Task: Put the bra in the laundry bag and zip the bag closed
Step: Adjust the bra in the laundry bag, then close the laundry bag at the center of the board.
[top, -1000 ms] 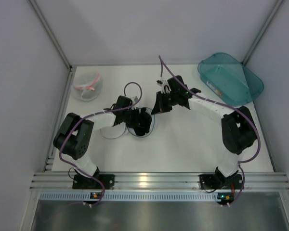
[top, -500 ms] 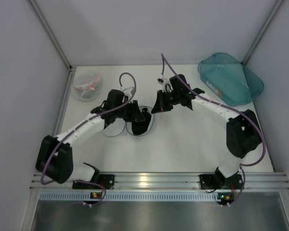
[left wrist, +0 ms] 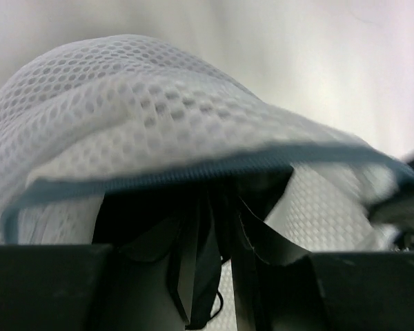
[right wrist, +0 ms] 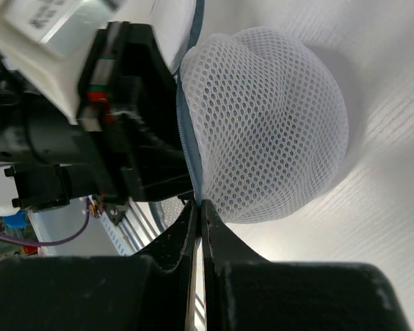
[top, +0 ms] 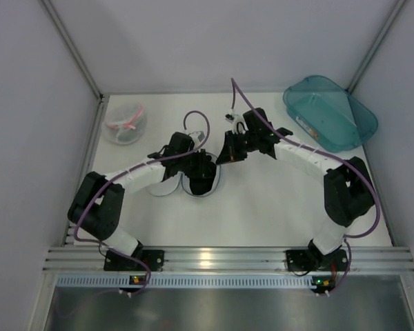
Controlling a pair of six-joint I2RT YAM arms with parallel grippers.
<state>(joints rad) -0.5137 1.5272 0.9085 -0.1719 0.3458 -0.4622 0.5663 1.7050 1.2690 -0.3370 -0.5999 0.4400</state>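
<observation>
The laundry bag (top: 167, 187) lies mid-table, its white mesh upper half (left wrist: 159, 103) raised, with the grey zip rim (left wrist: 193, 172) arching over the opening. My right gripper (top: 223, 157) is shut on that rim and holds it up; in the right wrist view the fingers (right wrist: 199, 210) pinch the rim beside the mesh dome (right wrist: 269, 124). The black bra (left wrist: 207, 241) hangs in the opening, and its cup shows dark inside the bag (top: 201, 182). My left gripper (top: 205, 164) is at the bag mouth, its jaws slightly apart (left wrist: 210, 289) with bra fabric and straps between them.
A similar round mesh bag with a pink rim (top: 124, 124) sits at the back left. A teal plastic bin (top: 330, 112) stands at the back right. White walls close in the table on three sides. My left arm's wrist (right wrist: 90, 138) is close beside the right fingers.
My left arm swung its elbow out to the left and drew back, then came in again to the bag mouth. My right gripper has kept hold of the rim, nearly still.
</observation>
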